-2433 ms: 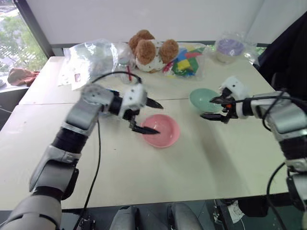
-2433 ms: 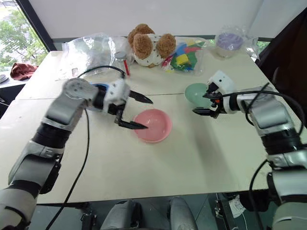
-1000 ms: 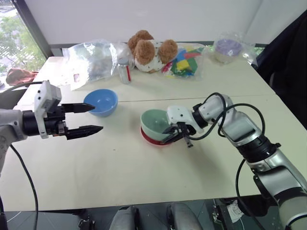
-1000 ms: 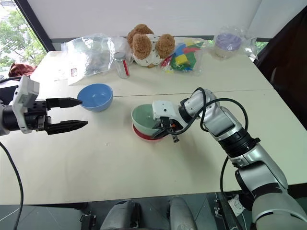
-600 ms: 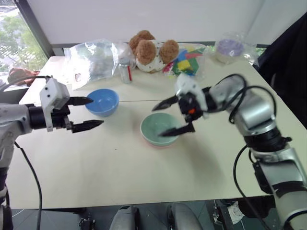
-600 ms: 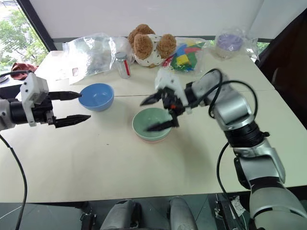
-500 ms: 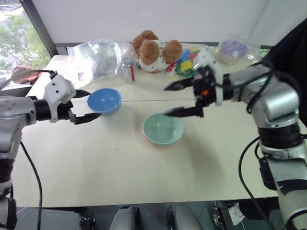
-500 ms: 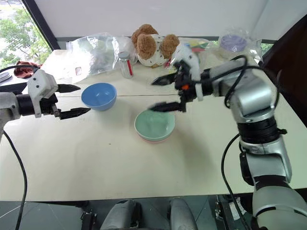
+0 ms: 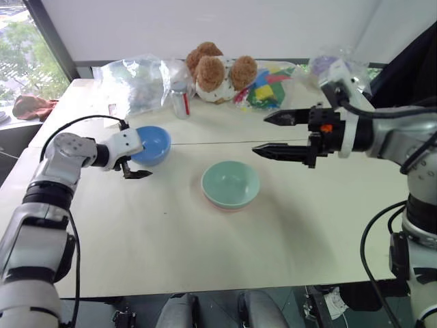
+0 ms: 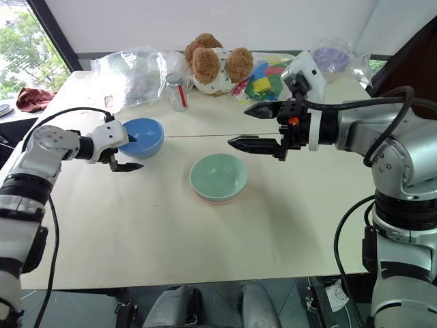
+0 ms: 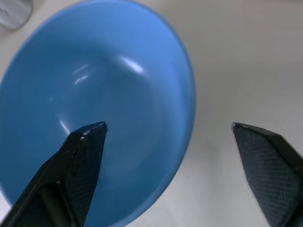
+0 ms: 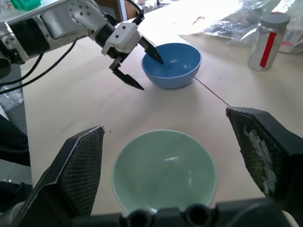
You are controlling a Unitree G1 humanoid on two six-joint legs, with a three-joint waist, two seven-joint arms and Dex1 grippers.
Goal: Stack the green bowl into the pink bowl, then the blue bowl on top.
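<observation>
The green bowl [image 9: 231,183] sits nested in the pink bowl [image 10: 217,199], whose rim shows as a thin edge beneath it, mid-table. The blue bowl [image 9: 153,143] stands upright to their left. My left gripper [image 9: 142,160] is open and straddles the blue bowl's near rim [image 11: 187,94]. One of its fingers [image 11: 80,156] is inside the bowl and the other is outside over the table. My right gripper [image 9: 260,134] hangs open in the air, above and to the right of the stacked bowls, with nothing between its fingers. In the right wrist view the green bowl [image 12: 163,170] lies below the right gripper.
Along the table's back edge lie a clear plastic bag [image 9: 133,85], a small jar with a red label [image 9: 181,102], a teddy bear [image 9: 217,68], a bag of coloured blocks [image 9: 266,85] and a bagged purple bowl [image 9: 328,68].
The right gripper let go of the green bowl in the pink one, then rose and drew off to the right. The left gripper moved forward and down onto the blue bowl's rim.
</observation>
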